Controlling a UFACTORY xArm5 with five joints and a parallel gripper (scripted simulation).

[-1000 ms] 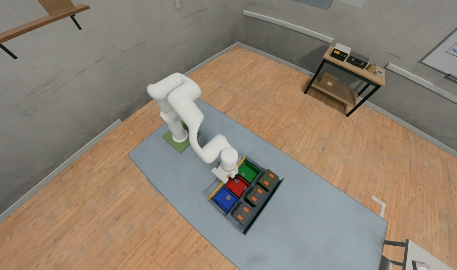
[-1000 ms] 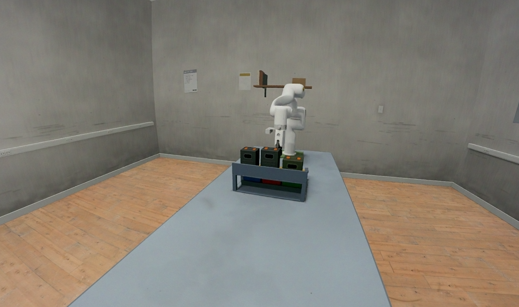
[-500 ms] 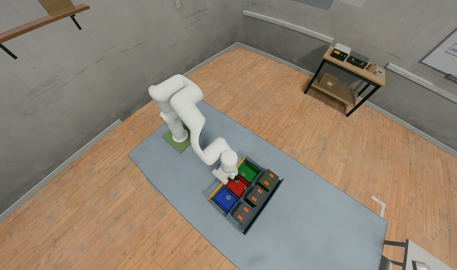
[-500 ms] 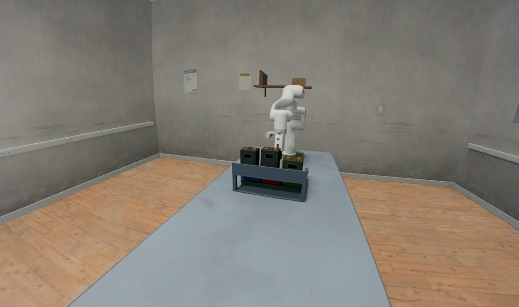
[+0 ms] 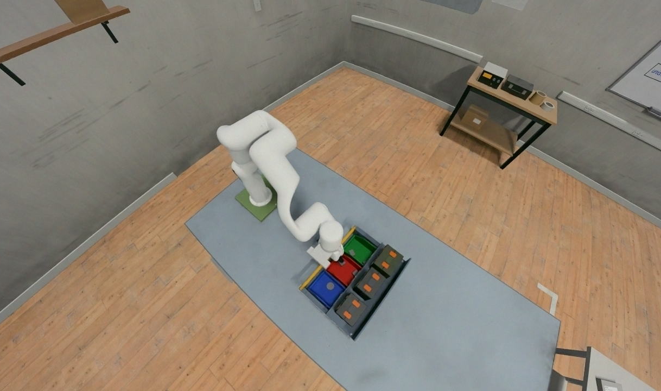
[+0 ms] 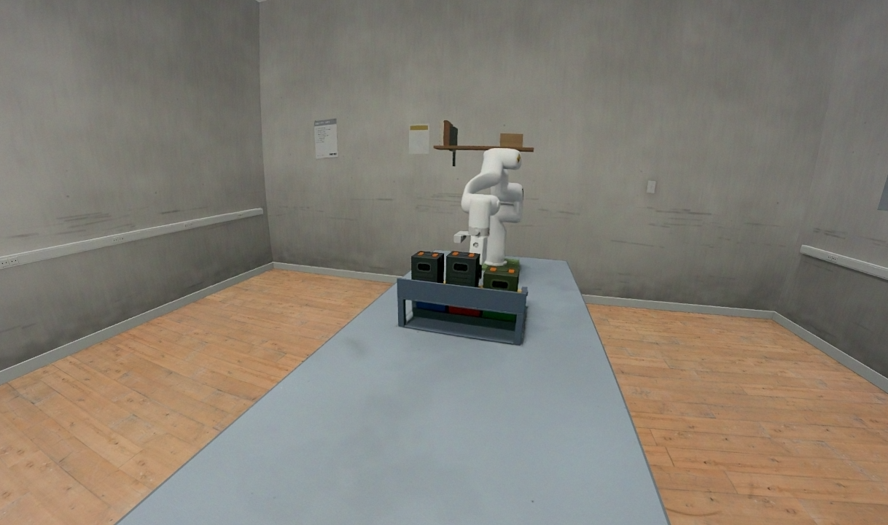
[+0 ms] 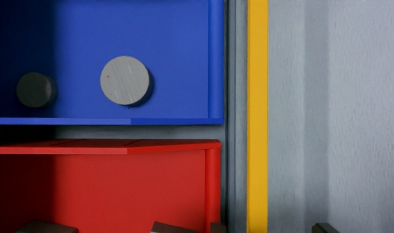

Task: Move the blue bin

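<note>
The blue open bin (image 5: 326, 288) stands at the near end of the shelf's lower row, next to the red bin (image 5: 344, 270) and the green bin (image 5: 359, 248). In the wrist view the blue bin (image 7: 119, 58) holds a light grey disc (image 7: 125, 80) and a dark disc (image 7: 35, 89). The red bin (image 7: 119, 184) lies below it. My gripper (image 5: 341, 261) hangs low over the red bin's front edge, one bin away from the blue one. Its fingers stand partly open, either side of the shelf's yellow front strip (image 7: 257, 116), with nothing held.
Three dark green closed bins (image 5: 370, 283) with orange marks stand on the shelf's upper row. The grey shelf (image 6: 461, 306) sits mid-table. My white arm's base (image 5: 256, 204) stands on a green plate at the table's far end.
</note>
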